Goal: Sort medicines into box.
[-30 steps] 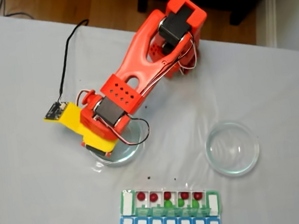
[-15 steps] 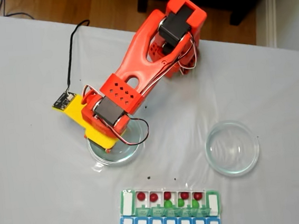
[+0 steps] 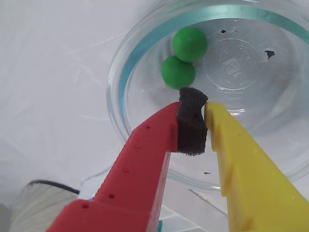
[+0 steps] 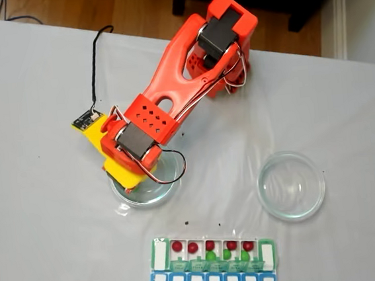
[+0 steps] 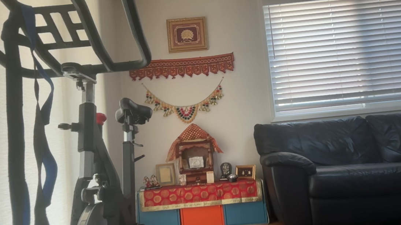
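Surface (image 4: 40,194): pale grey cloth. Pill box (image 4: 215,265) at near edge in fixed view: flat, rectangular, white cells under translucent green lids, blue row below; dark red pills (image 4: 193,247) in upper row, green ones just beneath. Hand (image 3: 193,107), red and yellow fingers, clenched on own black foam pad, nothing grasped, over clear dish (image 3: 145,48). Two bright green round pills (image 3: 189,44) touching inside dish.

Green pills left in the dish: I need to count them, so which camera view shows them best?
The wrist view: two green pills lie touching inside the glass dish, just beyond the claw. In the fixed view the arm hides most of that dish. The other view shows a living room.
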`<state>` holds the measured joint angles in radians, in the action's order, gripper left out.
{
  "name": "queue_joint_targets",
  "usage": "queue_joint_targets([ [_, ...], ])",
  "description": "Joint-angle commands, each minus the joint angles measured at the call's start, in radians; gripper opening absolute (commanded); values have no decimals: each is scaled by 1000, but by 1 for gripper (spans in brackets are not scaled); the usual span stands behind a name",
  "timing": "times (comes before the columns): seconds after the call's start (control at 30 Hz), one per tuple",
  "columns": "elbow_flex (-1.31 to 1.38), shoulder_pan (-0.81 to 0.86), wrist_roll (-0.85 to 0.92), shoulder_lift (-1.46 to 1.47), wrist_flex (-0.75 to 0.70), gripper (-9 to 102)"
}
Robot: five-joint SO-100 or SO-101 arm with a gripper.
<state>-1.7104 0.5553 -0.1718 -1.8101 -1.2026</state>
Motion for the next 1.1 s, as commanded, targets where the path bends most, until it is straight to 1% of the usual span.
queue_joint_targets([
  [0.0, 40, 14, -31, -23, 8, 1],
  [0.2, 32, 28, -48, -6, 17, 3],
  [0.37, 23, 34, -35, 6, 21, 13],
  [0.5, 9, 34, -38, 0, 28, 16],
  [0.9, -41, 11, -48, -6, 72, 22],
  [1.07, -71, 8, -32, -28, 95, 22],
])
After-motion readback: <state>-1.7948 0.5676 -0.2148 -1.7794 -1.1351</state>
